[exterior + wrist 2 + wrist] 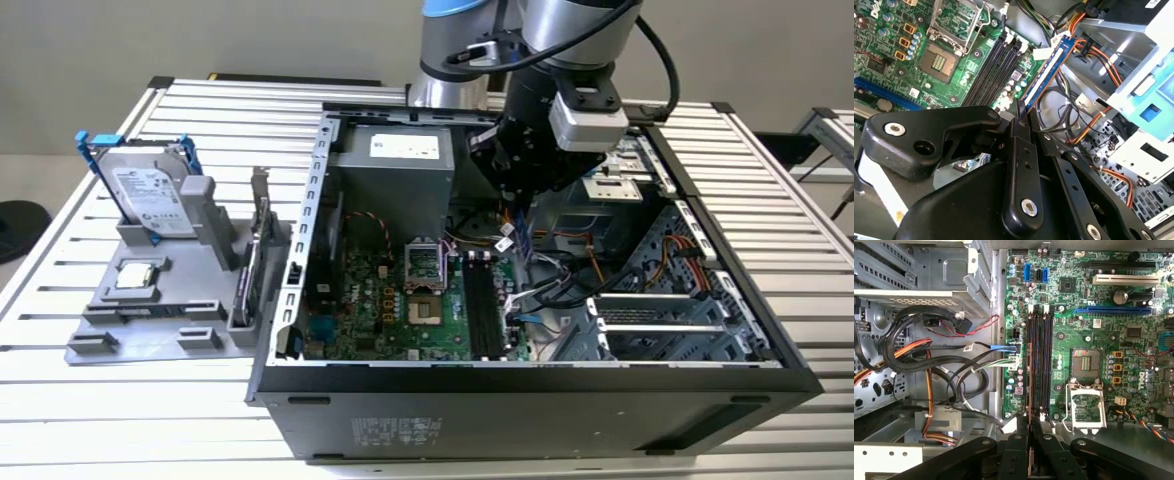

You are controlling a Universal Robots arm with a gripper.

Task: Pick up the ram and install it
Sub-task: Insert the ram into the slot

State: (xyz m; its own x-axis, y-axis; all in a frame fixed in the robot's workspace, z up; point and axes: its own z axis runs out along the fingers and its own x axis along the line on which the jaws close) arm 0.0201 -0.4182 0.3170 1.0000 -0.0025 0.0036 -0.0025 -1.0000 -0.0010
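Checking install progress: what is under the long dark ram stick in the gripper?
Empty long black memory slots on the green motherboard lie below the ram. The stick's edge and the black gripper cover what's directly underneath.

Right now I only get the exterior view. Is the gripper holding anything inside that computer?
Observer: Yes. In the second wrist view the gripper is shut on the ram, a blue stick jutting from its fingertips.
Operator: Is it plugged in?
Observer: No. That view shows it held clear of the black slots, off to their side.
Operator: Is it lined up at least?
Observer: Roughly. In the first wrist view the ram shows edge-on, parallel to the slots, beside the one nearest the cables.
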